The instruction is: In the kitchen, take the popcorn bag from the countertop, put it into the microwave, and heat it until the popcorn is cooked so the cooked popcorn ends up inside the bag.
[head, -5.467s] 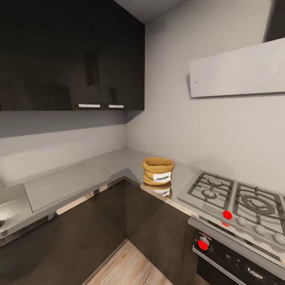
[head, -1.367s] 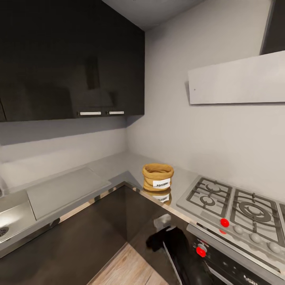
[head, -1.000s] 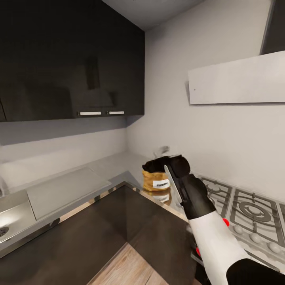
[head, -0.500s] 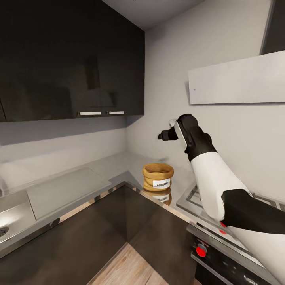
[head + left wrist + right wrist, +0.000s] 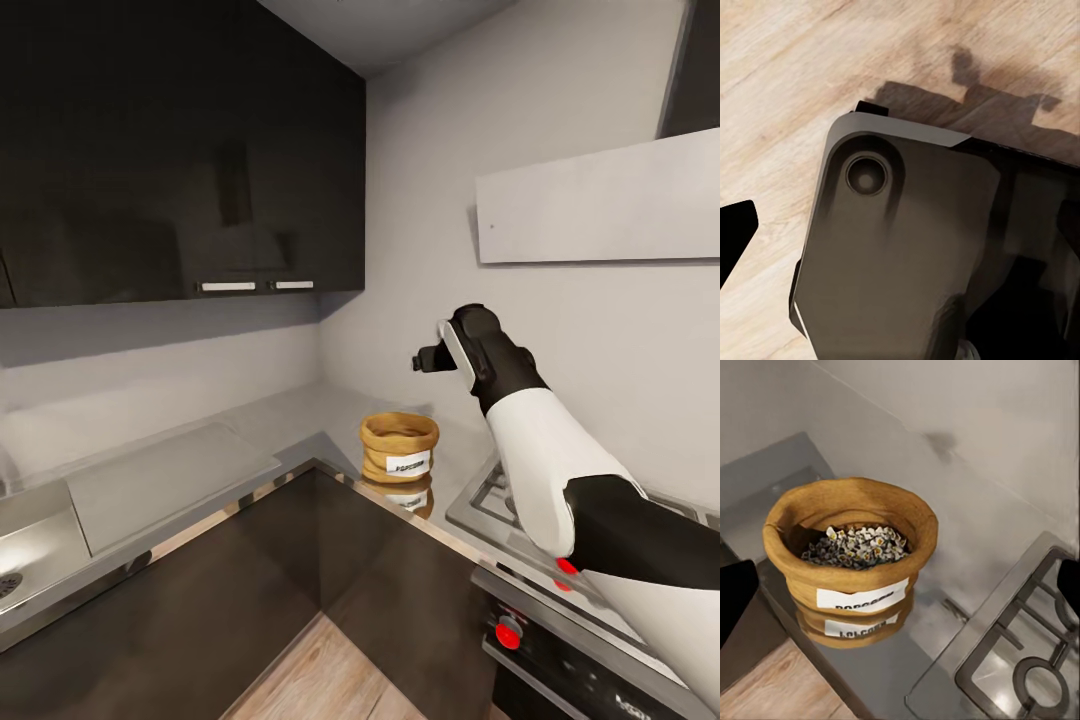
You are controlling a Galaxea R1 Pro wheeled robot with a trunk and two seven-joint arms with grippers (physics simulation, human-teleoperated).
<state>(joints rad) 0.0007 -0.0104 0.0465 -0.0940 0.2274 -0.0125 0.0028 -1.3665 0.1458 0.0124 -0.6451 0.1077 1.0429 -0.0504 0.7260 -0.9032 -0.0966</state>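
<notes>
The popcorn bag (image 5: 399, 447), a tan burlap sack with a rolled rim and a white label, stands on the grey countertop (image 5: 290, 415) near its inner corner, mirrored in the shiny surface. My right gripper (image 5: 427, 358) hovers above the bag, a little to its right, clear of it. In the right wrist view the popcorn bag (image 5: 851, 559) is seen from above, with pale kernels (image 5: 859, 544) inside; black fingertips (image 5: 735, 598) sit at the frame's edges, wide apart, so it is open and empty. The left wrist view has one dark fingertip (image 5: 735, 240) over the wooden floor (image 5: 787, 67). The microwave is out of view.
A gas hob (image 5: 495, 500) with grey grates and red knobs lies just right of the bag, with a dark oven front (image 5: 560, 660) below. A steel sink (image 5: 30, 545) and a drainboard (image 5: 170, 475) lie at the left. Dark wall cabinets (image 5: 180, 150) hang above. A dark part of the robot base (image 5: 907, 255) lies below the left gripper.
My right arm came up from below the counter, passed in front of the bag and rose above it. In the last half second it dipped slightly. The bag has not moved.
</notes>
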